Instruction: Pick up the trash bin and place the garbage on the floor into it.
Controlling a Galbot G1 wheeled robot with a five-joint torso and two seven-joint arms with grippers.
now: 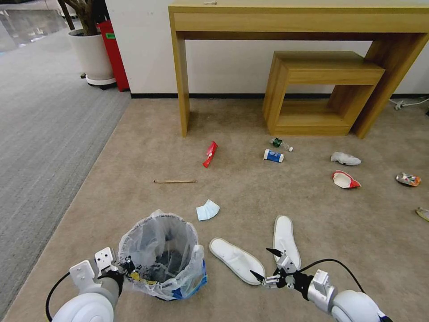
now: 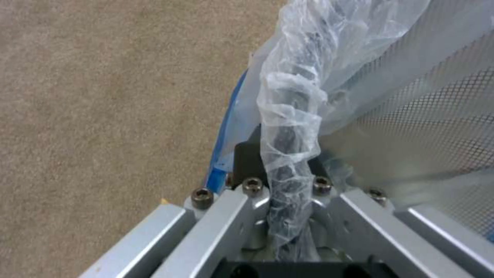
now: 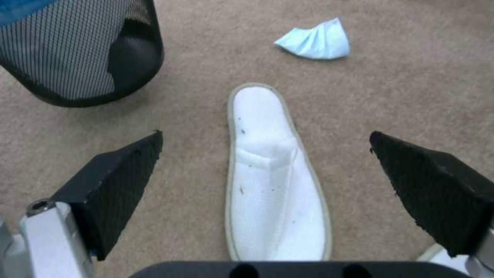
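Beige carpet (image 1: 147, 147) runs from the robot out to a wooden desk (image 1: 295, 20) against the far wall, with grey ribbed carpet (image 1: 40, 134) off to the left. Litter is strewn across the beige stretch: a thin wooden stick (image 1: 174, 181), a red wrapper (image 1: 210, 154), a blue face mask (image 1: 208, 210), a blue-white cup (image 1: 273, 155) and a white tissue (image 1: 345, 158) farther out.

Near on the left, the trash bin (image 1: 161, 255) stands with its whitish liner bag bunched over the rim. The left gripper (image 1: 121, 268) is clamped on that rim; in the left wrist view the bag-wrapped edge (image 2: 288, 154) runs straight down between its closed jaws. Whether the bin is already lifted clear of the carpet I cannot say for certain.

Near on the right, the right gripper (image 1: 265, 261) hovers with its jaws spread wide and nothing in them. It hangs directly over the nearer slipper (image 1: 237, 260), just right of the bin. Through the right wrist view that slipper (image 3: 275, 181) lies centred between the two black fingertips (image 3: 118, 181), its long axis running away from the gripper and across the line of closing, so the jaws would close across its width. The second slipper (image 1: 286, 239) lies just beyond to the right, pointing towards the far wall. The right arm is plainly the nearer one to both slippers.
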